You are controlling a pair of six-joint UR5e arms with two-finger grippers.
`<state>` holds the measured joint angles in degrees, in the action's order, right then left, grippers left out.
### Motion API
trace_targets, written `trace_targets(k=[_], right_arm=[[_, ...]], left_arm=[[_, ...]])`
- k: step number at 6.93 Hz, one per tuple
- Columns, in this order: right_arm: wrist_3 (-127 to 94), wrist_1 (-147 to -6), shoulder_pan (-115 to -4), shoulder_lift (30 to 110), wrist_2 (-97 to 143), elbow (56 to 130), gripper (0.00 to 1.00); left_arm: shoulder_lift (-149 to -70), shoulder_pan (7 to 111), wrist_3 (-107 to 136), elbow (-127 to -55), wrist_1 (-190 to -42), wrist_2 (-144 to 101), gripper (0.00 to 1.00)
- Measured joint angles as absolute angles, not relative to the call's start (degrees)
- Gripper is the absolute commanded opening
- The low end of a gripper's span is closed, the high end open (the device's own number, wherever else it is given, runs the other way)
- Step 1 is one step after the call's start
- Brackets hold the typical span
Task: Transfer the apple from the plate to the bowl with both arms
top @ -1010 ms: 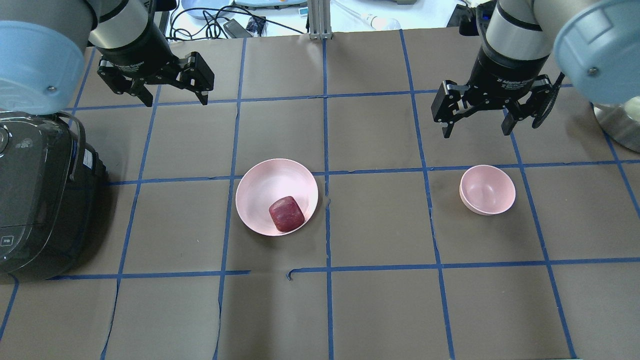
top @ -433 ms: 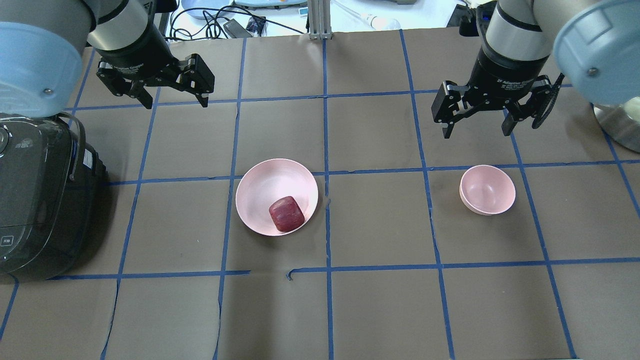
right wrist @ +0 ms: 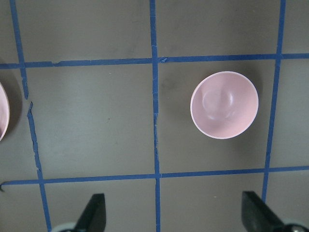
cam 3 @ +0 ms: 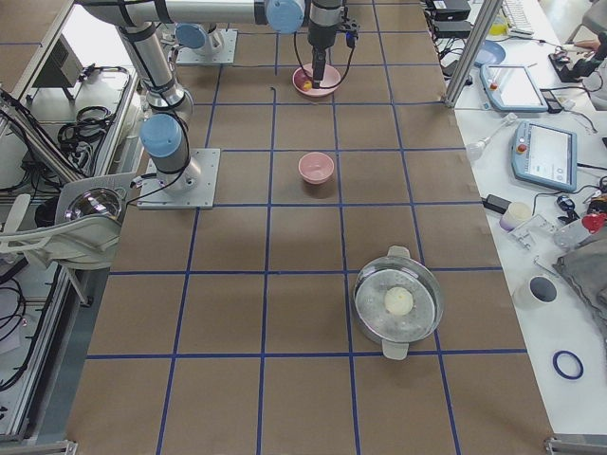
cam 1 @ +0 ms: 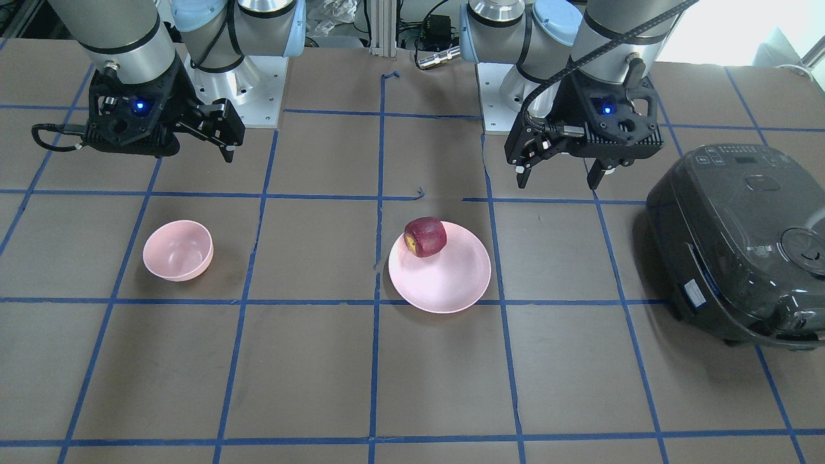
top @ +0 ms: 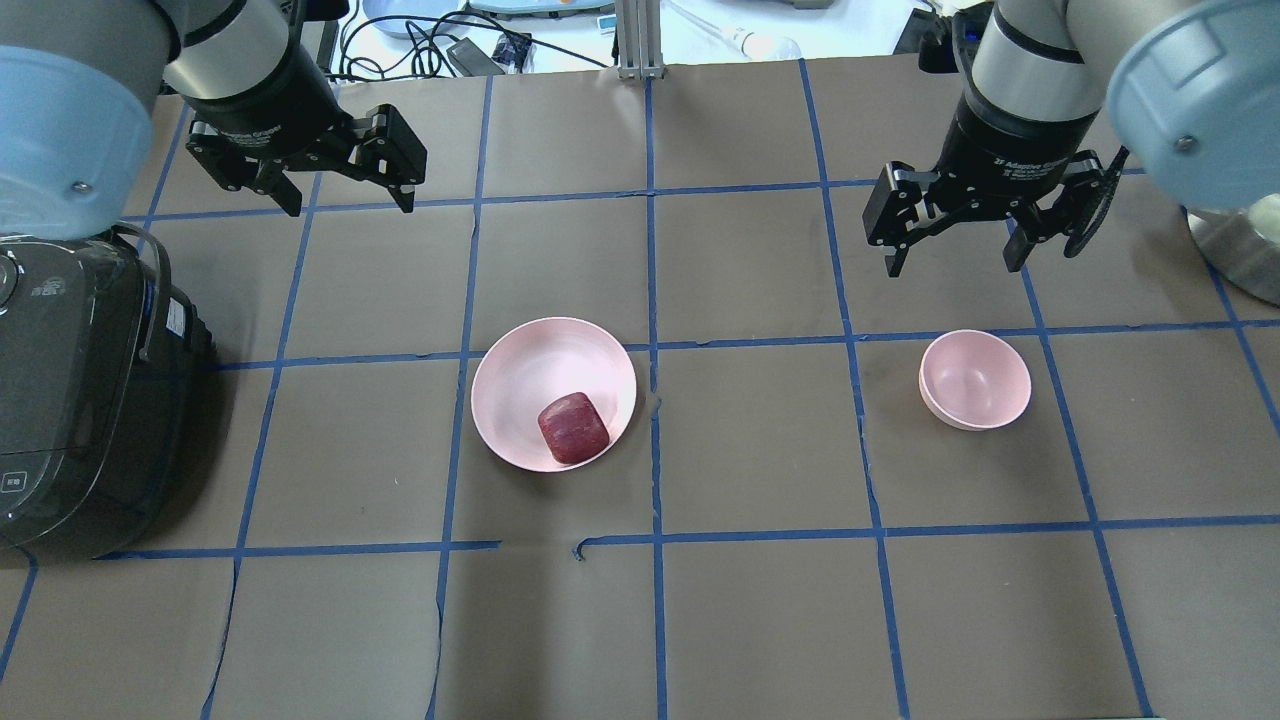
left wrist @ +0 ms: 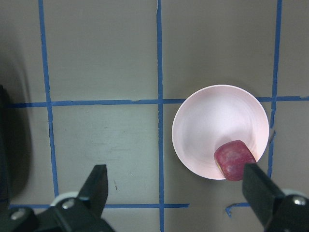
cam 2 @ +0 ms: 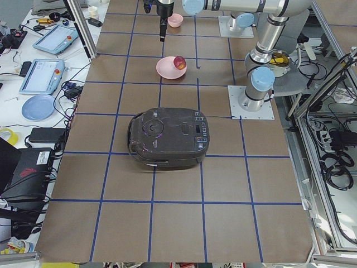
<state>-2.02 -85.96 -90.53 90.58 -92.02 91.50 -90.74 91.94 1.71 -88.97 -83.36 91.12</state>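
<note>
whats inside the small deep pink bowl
The small deep pale pink bowl is empty: its inside shows bare from above. The dark red apple lies on the wide shallow pink plate. Only the table under the bowl is hidden.

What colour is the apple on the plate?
The apple is dark red with a yellow patch, clearest in the front-facing view.

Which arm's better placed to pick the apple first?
Left. The open left gripper hangs nearer the plate, with the apple in its wrist view; the right gripper hangs by the bowl.
</note>
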Motion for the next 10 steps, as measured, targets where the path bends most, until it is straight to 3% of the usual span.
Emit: trace_targets(k=[4,8,10], right_arm=[[-2.0,-86.0,-90.5,90.6,-92.1,91.5,1.00],[-0.4,-88.3,-89.1,90.5,-92.5,91.5,1.00],[1.8,-92.2,-83.4,88.8,-92.6,91.5,1.00]], left_arm=[[-92.4,92.9,6.2,-90.1,-82.8,90.6,1.00],[-97.2,101.4,33.0,-96.3,-78.8,90.6,1.00],[-100.4,105.2,40.5,-102.7,-69.3,90.6,1.00]])
